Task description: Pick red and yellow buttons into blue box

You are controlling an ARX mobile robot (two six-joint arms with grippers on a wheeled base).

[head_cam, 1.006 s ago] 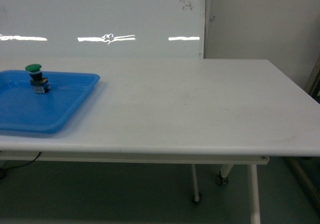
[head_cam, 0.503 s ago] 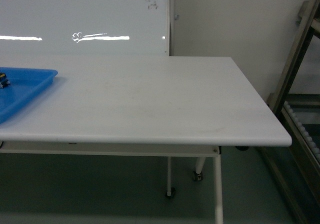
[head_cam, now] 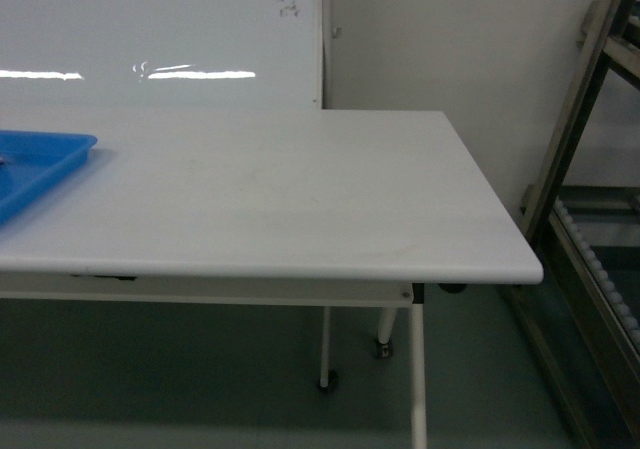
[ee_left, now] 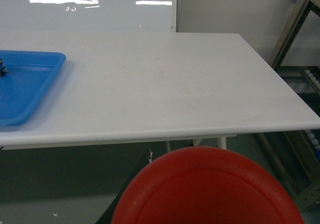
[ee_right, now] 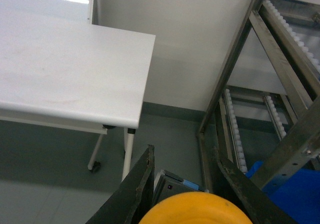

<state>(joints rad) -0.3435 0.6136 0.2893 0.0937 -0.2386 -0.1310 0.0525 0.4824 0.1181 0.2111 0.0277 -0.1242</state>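
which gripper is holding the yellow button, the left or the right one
The right gripper: the yellow button sits between its fingers. The left wrist view shows the red button instead.

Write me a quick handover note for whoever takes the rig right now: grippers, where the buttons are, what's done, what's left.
Left gripper: one dark jaw partly visible in the left wrist view, and the red button fills the bottom of that view, apparently carried.
Right gripper: dark jaws flank the yellow button, apparently holding it.
On the white table sits a blue tray, at its left end.
A blue box shows low behind the metal rack in the right wrist view.
Done: both buttons seem picked up.
Left: put both into the blue box.
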